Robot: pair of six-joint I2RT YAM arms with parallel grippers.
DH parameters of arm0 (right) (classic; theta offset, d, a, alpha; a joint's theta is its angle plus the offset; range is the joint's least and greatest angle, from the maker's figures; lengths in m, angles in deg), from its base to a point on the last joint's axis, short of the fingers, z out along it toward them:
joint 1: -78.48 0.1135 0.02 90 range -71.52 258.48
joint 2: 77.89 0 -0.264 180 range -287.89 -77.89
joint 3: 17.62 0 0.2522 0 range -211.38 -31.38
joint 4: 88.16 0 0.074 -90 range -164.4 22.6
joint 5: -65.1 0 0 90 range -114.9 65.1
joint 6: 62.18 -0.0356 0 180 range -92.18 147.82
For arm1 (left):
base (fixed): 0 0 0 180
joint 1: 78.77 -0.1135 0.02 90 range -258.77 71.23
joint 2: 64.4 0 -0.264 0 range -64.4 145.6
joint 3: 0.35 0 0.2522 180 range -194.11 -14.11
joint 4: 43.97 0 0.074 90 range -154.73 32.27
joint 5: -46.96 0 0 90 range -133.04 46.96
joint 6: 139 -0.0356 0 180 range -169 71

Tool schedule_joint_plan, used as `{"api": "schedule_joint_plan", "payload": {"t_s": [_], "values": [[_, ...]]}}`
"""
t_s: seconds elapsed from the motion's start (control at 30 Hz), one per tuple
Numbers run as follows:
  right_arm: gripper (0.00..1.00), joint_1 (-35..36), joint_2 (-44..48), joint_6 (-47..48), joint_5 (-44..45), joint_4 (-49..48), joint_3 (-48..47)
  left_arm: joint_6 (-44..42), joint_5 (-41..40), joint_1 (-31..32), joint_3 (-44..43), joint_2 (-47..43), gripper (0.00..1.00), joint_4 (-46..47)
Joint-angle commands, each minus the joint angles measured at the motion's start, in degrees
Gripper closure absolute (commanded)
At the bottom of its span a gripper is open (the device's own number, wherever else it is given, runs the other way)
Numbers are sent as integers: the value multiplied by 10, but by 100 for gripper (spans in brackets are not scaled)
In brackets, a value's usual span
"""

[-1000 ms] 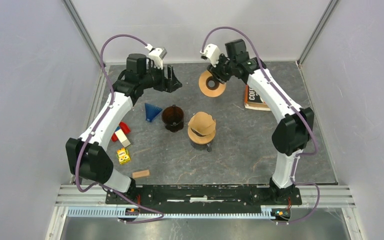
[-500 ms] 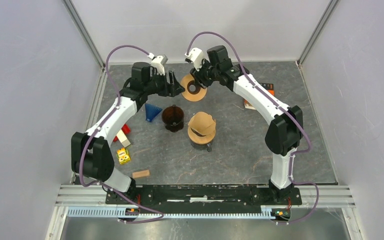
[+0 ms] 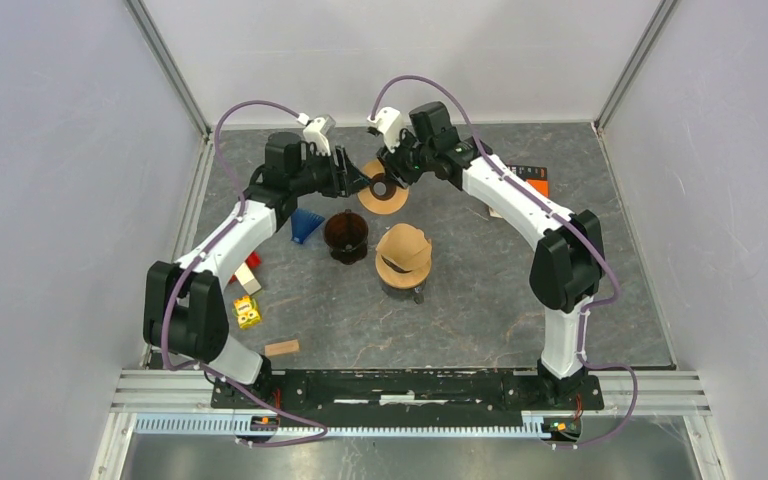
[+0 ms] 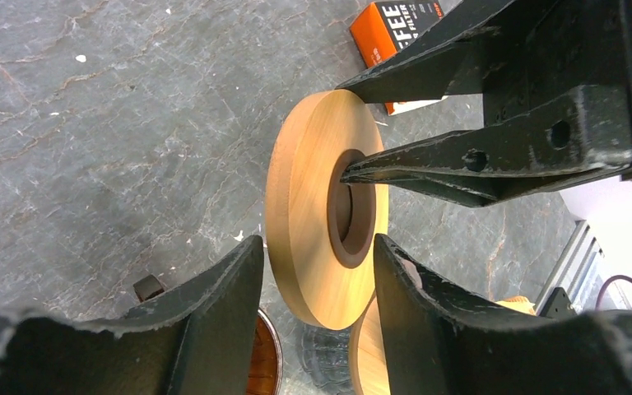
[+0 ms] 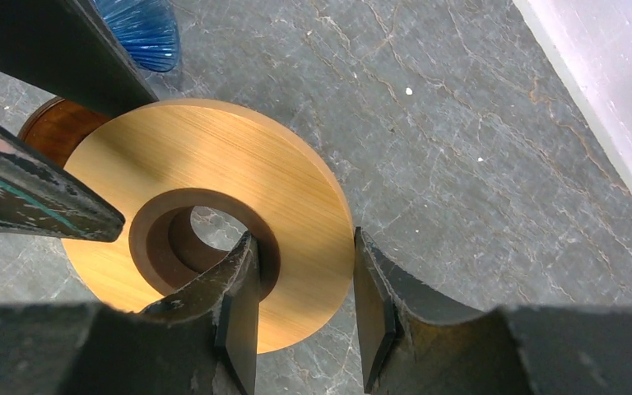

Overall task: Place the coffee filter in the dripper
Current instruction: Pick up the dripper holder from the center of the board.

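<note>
The right gripper (image 5: 303,247) is pinching the wooden ring (image 5: 214,160), one finger through its hole. The left gripper (image 4: 317,251) is straddling its rim; whether it is gripping is unclear. The coffee filter (image 3: 403,248) is sitting atop the glass vessel (image 3: 400,287). A handover seems in hand; next the left needs firm purchase

Grey table (image 3: 480,310): blue cone (image 3: 305,225), brown dripper (image 3: 346,236), glass carafe (image 3: 401,284), filter box (image 3: 532,186), yellow block (image 3: 247,312), wooden block (image 3: 281,347).

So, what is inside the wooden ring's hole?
One finger of the right gripper passes through the hole of the wooden ring; grey table shows through the rest. The ring covers part of the brown cup beyond.
</note>
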Motion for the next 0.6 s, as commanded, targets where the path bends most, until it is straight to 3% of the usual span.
{"api": "schedule_joint_plan", "payload": {"t_s": [0.0,0.4,0.53,0.57], "values": [[90,3,42,-16,-19,-37,7,24,9,2,18,-10,42,49],[90,2,54,-26,-46,-54,29,85,51,0,61,-10,74,125],[87,3,55,-26,-48,-54,31,108,60,-8,77,-17,97,148],[85,3,55,-26,-48,-53,31,115,61,-12,84,-23,98,154]]}}
